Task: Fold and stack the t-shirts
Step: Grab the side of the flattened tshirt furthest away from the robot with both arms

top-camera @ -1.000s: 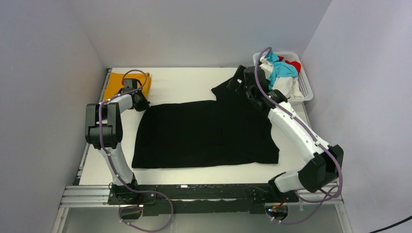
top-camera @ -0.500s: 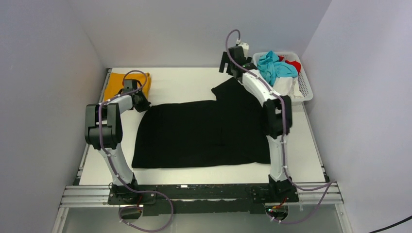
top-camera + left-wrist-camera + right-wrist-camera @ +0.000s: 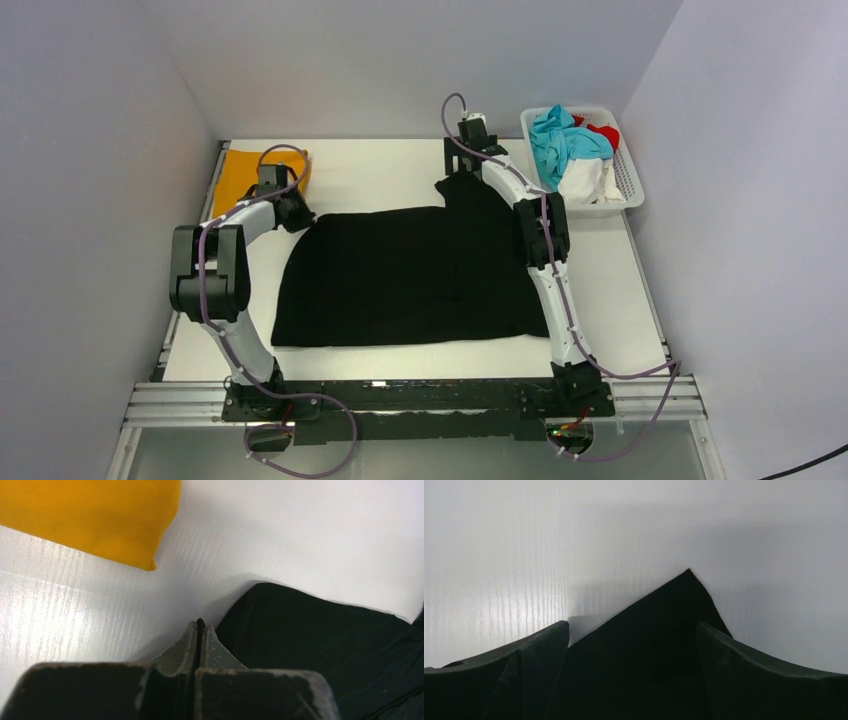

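Black t-shirt point(image 3: 420, 275) spread flat, tabletop point(image 3: 380, 165) centre. Orange-yellow t-shirt point(image 3: 240, 170) folded, far left corner. Left gripper point(image 3: 200, 626) pressed together at black t-shirt's far left corner; cloth caught or not: cannot tell. Right gripper point(image 3: 632, 625) spread wide, straddling far right sleeve tip. Basket point(image 3: 628, 185) of clothes far right.

Both the left arm point(image 3: 246, 214) and the right arm point(image 3: 556, 300) are wearing smooth white shells over their slender links, with boxy black housings bulging at the joints and black brackets anchoring their bases. Lavender cables point(image 3: 353, 432) are running along each arm and spilling out in loose loops below the bases. Seen close, the left jaws are showing as tapered grey wedges, scuffed and speckled, set in black blocks, while the right jaws are looking dark, broad and gently curved.
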